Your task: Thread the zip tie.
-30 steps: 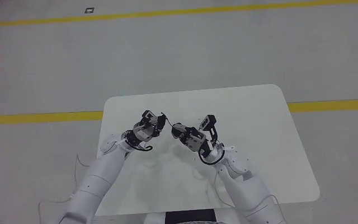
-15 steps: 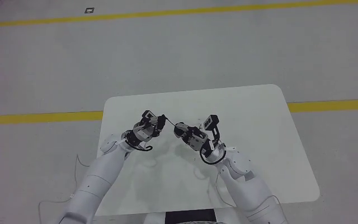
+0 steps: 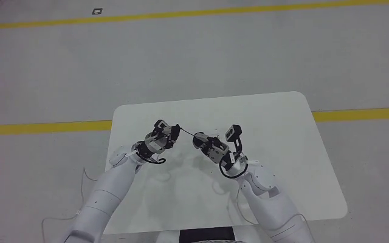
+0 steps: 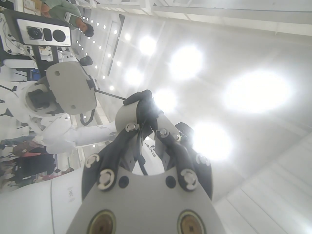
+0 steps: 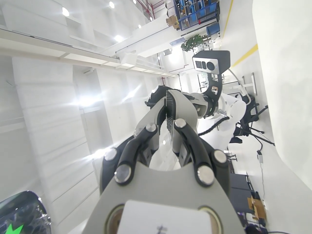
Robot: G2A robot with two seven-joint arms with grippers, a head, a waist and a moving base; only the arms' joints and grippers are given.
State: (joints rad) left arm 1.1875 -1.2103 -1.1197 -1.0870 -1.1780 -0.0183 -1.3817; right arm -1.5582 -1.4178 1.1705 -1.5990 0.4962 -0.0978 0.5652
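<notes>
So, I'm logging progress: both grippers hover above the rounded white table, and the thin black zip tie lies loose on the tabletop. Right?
Not quite. The thin black zip tie is not on the tabletop: the top view shows it spanning between the left gripper and the right gripper. Both do hover above the rounded white table.

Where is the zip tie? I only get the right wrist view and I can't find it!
Observer: In the top view the zip tie is a thin black line running from the left gripper to the right gripper.
Operator: Is the left one holding it tight?
Observer: Yes, the left wrist view shows that gripper shut on its dark end.
Operator: What's underneath?
Observer: A white table with rounded corners, under both grippers.
</notes>
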